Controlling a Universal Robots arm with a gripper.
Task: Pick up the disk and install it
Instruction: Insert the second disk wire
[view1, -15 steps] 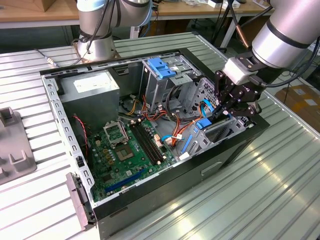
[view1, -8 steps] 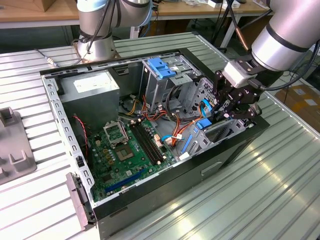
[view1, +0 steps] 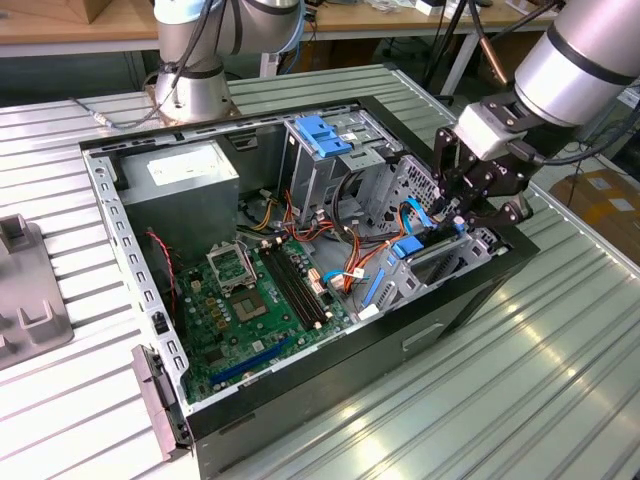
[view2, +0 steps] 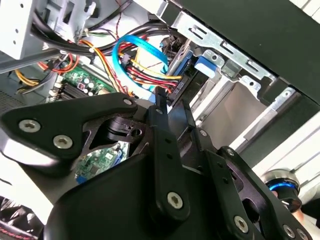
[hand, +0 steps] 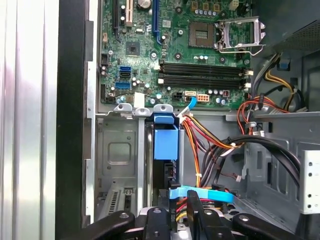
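Black fingers (hand: 177, 212) above blue disk (hand: 165, 137)

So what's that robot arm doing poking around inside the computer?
It is fitting a disk into an open computer case. The arm's end effector is down at the drive bay in the case's corner on the exterior view's right. The disk, in its bright blue carrier, sits in a slot of the metal drive cage beside the motherboard. The fingers are close together just above it, among blue and orange cables.
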